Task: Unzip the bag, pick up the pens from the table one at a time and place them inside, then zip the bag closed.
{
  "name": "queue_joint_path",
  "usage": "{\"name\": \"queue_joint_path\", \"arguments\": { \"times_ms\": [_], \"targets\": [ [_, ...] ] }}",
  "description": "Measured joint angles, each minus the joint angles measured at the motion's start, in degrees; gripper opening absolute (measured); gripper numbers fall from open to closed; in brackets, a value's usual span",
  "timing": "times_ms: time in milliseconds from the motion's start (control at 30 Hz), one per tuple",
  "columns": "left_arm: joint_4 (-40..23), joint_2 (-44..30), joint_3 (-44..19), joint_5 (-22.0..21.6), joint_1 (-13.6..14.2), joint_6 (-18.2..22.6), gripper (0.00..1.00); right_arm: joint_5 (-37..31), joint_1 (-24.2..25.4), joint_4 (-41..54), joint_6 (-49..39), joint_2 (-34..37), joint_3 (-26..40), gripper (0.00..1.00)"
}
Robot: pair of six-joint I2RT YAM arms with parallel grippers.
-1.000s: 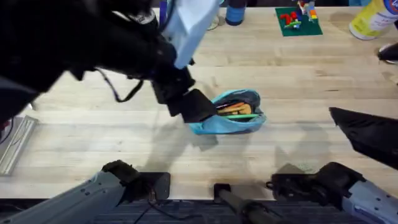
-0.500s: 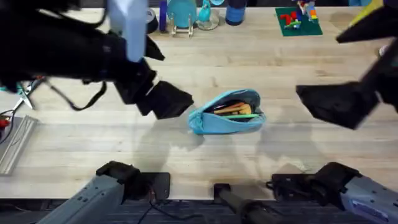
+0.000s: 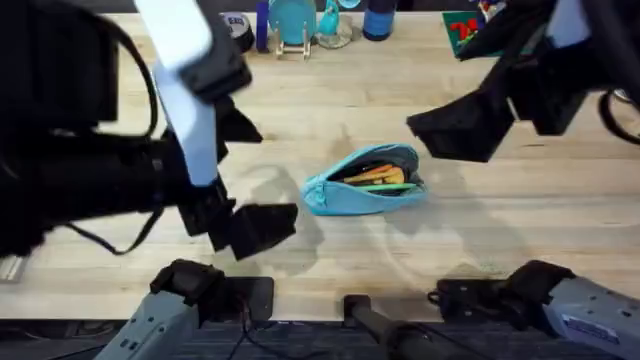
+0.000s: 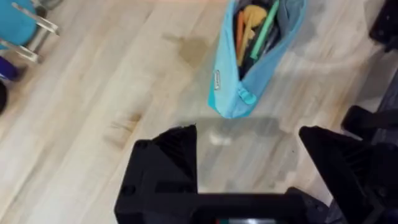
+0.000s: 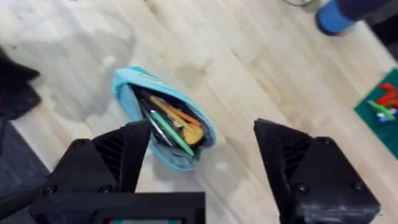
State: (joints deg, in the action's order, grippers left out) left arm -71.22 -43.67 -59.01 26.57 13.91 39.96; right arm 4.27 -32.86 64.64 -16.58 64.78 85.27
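Left claw (image 4: pixel 249 155) hangs wide open and empty above the counter (image 3: pixel 330 110), just short of the bag's near end. Right claw (image 5: pixel 202 162) is spread open too, holding nothing, poised over the bag from the far side.

Bag (image 3: pixel 365 182) lies mid-counter, between the two claws and touching neither. Zipper is open along the top; mouth gapes. Pens (image 4: pixel 258 28) are already inside: the green one and the yellow-tan one show through the opening, plus an orange item.

Judgement: loading looks done, zipping closed is what remains.

Handling: soft fabric pouch, light, will slide and crumple if tugged one-handed. One claw should pinch the fabric at the end the zipper runs from, the other takes the pull. A small blue tab (image 4: pixel 247 96) sits at the end nearest the left claw, probably the pull, though that can't be confirmed. Pull is small and thin, easy to miss or slip off. Pens poking near the mouth could snag the slider.
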Motion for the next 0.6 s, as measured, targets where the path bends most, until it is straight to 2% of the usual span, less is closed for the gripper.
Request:
{"name": "queue_joint_path", "arguments": {
  "times_ms": [300, 600],
  "targets": [
    [-1.7, 3.3, 6.4, 4.4, -0.1, 0.4, 0.993, 2.3, 0.0, 0.0, 6.0, 1.2, 0.0, 0.997],
    [0.9, 3.3, 6.7, 5.1, -0.1, 0.4, 0.993, 2.7, 0.0, 0.7, 18.9, 1.2, 0.0, 0.997]
  ]
}}
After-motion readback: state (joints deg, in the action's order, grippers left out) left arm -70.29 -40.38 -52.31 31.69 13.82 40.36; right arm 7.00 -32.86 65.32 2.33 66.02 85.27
